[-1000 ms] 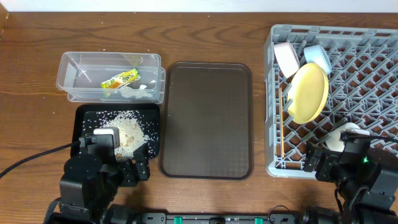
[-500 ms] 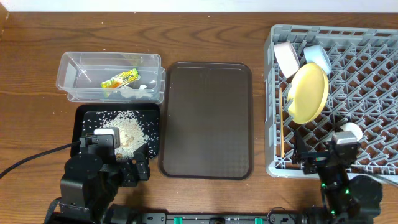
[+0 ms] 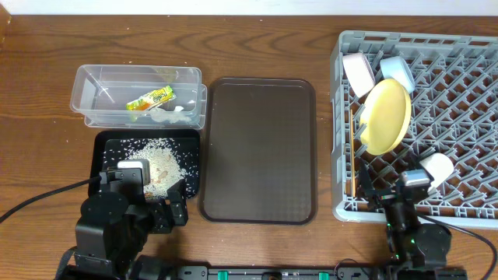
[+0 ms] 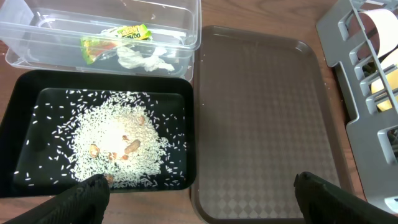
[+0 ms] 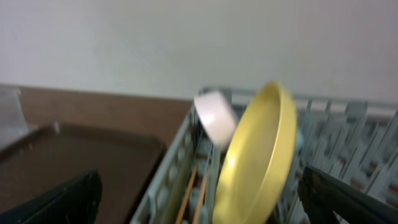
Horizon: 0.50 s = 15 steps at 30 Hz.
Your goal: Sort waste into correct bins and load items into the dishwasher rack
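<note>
While the left gripper [image 4: 199,185] hangs over the front-left part of the tabletop [image 3: 39,155] with its fingers spread wide and nothing between them, the black tray [image 4: 18,87] lies just beyond it, holding a heap of rice scraps [image 4: 115,140] with a few brownish bits in it. Touching the tray's far side is the clear tub [image 4: 193,28], with the green-and-orange wrapper [image 4: 115,38] and crumpled tissue [image 4: 144,59] inside. Beside both, in the middle of the tabletop, lies the brown serving tray [image 3: 259,148]. The right gripper [image 5: 198,183] is likewise wide open and empty, at the front corner of the rack [image 3: 467,93], which fills the right edge of the tabletop; its wrist view is blurred. Inside the rack the yellow plate [image 3: 387,117] stands on edge, the white bowl [image 3: 358,71] and light blue bowl [image 3: 398,71] tilt behind it, the chopsticks [image 3: 354,167] lie along the rack's left wall, and the cup [image 3: 437,167] rests on the lattice near the front.
</note>
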Motion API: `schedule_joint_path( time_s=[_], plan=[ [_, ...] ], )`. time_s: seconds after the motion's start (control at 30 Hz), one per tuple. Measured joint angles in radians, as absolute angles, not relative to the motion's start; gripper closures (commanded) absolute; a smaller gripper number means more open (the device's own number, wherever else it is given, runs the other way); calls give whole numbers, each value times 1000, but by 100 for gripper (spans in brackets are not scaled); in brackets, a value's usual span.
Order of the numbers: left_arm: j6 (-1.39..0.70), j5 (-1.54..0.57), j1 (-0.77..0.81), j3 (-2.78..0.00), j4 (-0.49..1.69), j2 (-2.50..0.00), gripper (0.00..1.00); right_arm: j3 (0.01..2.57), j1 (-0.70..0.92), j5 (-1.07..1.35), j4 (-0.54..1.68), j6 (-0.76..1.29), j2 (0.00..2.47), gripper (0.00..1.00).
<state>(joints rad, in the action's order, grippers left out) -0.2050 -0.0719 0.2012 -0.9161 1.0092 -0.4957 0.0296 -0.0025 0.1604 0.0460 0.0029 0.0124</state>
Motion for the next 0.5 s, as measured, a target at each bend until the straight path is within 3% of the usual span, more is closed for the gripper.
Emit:
schedule_joint_path(
  time_s=[0.5],
  plan=[
    [-205, -72, 201, -916, 1010, -496, 2, 9, -2, 152, 60, 3, 12, 1]
  ],
)
